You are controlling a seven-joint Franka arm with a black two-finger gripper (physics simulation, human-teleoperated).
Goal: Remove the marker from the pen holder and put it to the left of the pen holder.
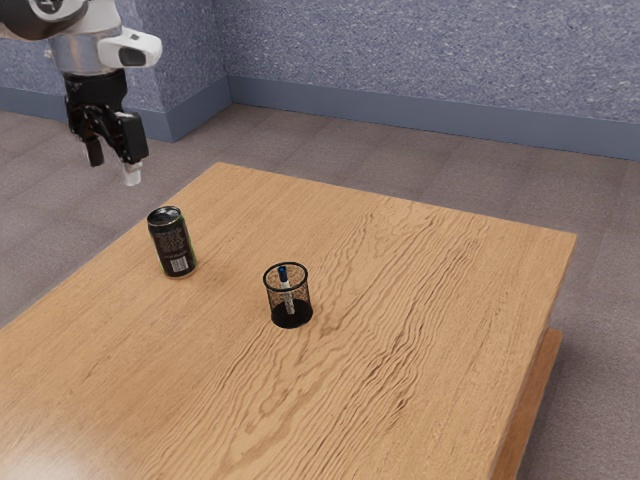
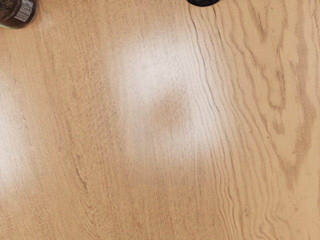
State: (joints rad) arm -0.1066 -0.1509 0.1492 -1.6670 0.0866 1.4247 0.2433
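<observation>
My gripper (image 1: 113,167) hangs in the air at the exterior view's upper left, fingers apart and nothing between them. Well below it and toward the exterior view's right, the black mesh pen holder (image 1: 291,319) stands upright on the table. Inside it leans the marker (image 1: 287,290), white with a dark blue top end, reaching about up to the rim. In the wrist view, part of the pen holder (image 2: 203,2) appears at the top edge.
A black drink can (image 1: 172,243) stands upright between the gripper and the pen holder in the exterior view; part of the can (image 2: 18,12) is in the wrist view's corner. The wooden table (image 1: 400,330) has its far edge beyond both.
</observation>
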